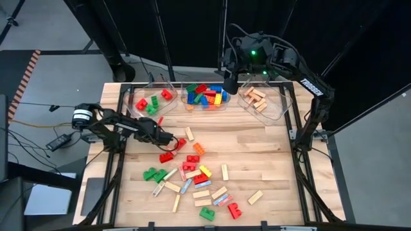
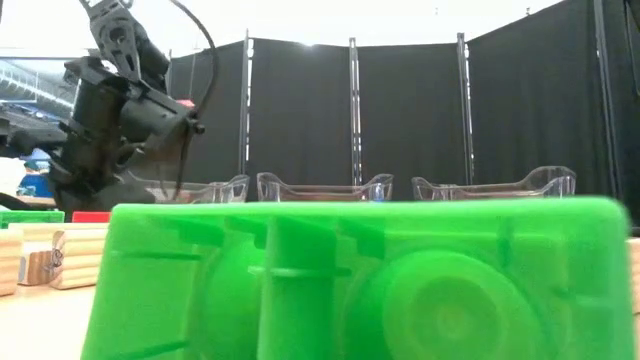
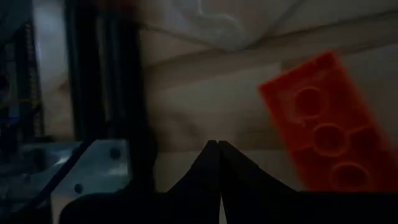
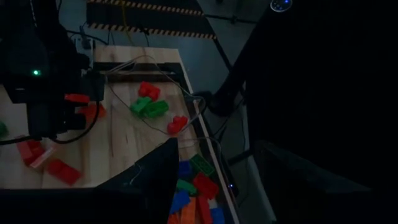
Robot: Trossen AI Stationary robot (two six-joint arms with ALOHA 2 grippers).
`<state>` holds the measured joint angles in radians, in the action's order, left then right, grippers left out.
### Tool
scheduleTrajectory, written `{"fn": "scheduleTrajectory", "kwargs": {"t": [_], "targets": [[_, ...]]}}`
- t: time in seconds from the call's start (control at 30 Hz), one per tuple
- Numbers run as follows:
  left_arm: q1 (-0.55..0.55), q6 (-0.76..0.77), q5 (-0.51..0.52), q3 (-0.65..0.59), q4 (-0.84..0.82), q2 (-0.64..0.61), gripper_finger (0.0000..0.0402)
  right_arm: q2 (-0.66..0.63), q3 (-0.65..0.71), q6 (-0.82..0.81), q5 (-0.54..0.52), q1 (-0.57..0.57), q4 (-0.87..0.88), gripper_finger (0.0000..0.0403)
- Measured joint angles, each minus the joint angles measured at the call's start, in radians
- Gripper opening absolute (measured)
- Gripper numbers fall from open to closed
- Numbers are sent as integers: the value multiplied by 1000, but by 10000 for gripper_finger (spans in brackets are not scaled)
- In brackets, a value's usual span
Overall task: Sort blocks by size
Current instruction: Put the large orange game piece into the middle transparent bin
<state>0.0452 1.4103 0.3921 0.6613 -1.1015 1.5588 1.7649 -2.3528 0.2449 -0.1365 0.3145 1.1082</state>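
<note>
Many blocks [image 1: 192, 173], red, green, blue, yellow and tan, lie scattered on the wooden table. My left gripper [image 1: 172, 138] is low over the table's left middle, shut with nothing between its fingertips [image 3: 217, 149]. An orange-red studded brick [image 3: 329, 137] lies flat just beside them, and I cannot tell whether the gripper touches it. My right gripper [image 1: 230, 83] hangs high above the middle bin [image 1: 205, 96]. Its fingers stand apart, and the bin's coloured blocks [image 4: 193, 193] show between them. It holds nothing that I can see.
Three clear bins stand along the far edge. The left one [image 1: 154, 102] holds red and green blocks, the middle one mixed colours, the right one [image 1: 260, 99] tan wooden bars. A green block [image 2: 360, 280] sits right in front of the low camera. Black frame rails border the table.
</note>
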Motion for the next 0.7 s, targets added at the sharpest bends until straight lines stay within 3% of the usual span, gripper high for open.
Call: {"fn": "scheduleTrajectory", "kwargs": {"t": [0.2, 0.47, 0.7], "targets": [[0, -203, 48, -1, 218, 4, 1, 0, 0, 1, 0, 0, 8, 224], [-13, -491, 11, 76, 425, 5, 1, 0, 0, 1, 8, 0, 7, 224], [-13, -731, -33, 110, 863, 6, 1, 0, 0, -9, 10, 0, 8, 224]]}}
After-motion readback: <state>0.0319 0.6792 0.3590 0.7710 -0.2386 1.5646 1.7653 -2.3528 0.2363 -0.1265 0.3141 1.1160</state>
